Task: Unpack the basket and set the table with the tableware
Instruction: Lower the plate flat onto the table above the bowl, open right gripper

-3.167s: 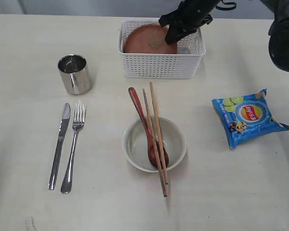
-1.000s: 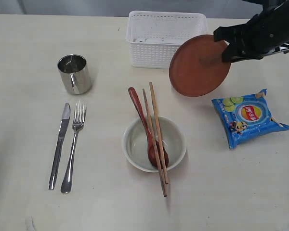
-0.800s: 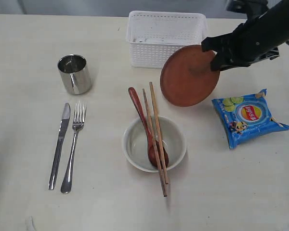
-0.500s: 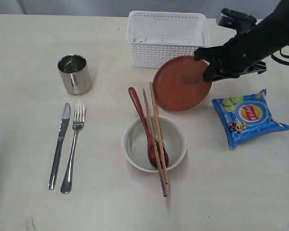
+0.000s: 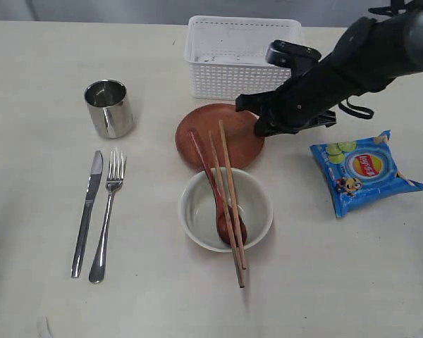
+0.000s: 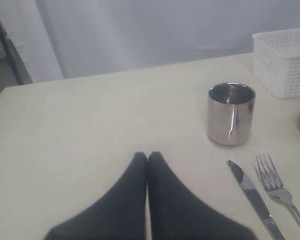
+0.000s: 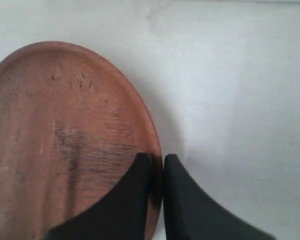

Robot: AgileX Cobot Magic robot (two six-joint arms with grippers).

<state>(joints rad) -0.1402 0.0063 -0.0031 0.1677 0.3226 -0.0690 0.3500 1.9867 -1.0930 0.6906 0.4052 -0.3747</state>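
The brown round plate (image 5: pixel 245 141) (image 7: pixel 65 140) lies low and nearly flat on the table (image 5: pixel 338 282), between the white basket (image 5: pixel 243 88) and the cream bowl (image 5: pixel 197 211). My right gripper (image 5: pixel 257 127) (image 7: pixel 157 159) is shut on the plate's right rim. The far ends of the wooden spoon (image 5: pixel 215 190) and the chopsticks (image 5: pixel 230 190), which rest across the bowl, show over the plate's face. The basket looks empty. My left gripper (image 6: pixel 147 156) is shut on nothing, hovering over bare table near the steel cup (image 6: pixel 231 114).
The steel cup (image 5: pixel 109 107) stands at the left, with the knife (image 5: pixel 88 211) and fork (image 5: pixel 107 218) side by side in front of it. A blue chip packet (image 5: pixel 359 172) lies right of the plate, close under my right arm.
My right gripper carried the plate out of the basket and down, tipping it from upright to nearly flat by the bowl. The left gripper has not moved.
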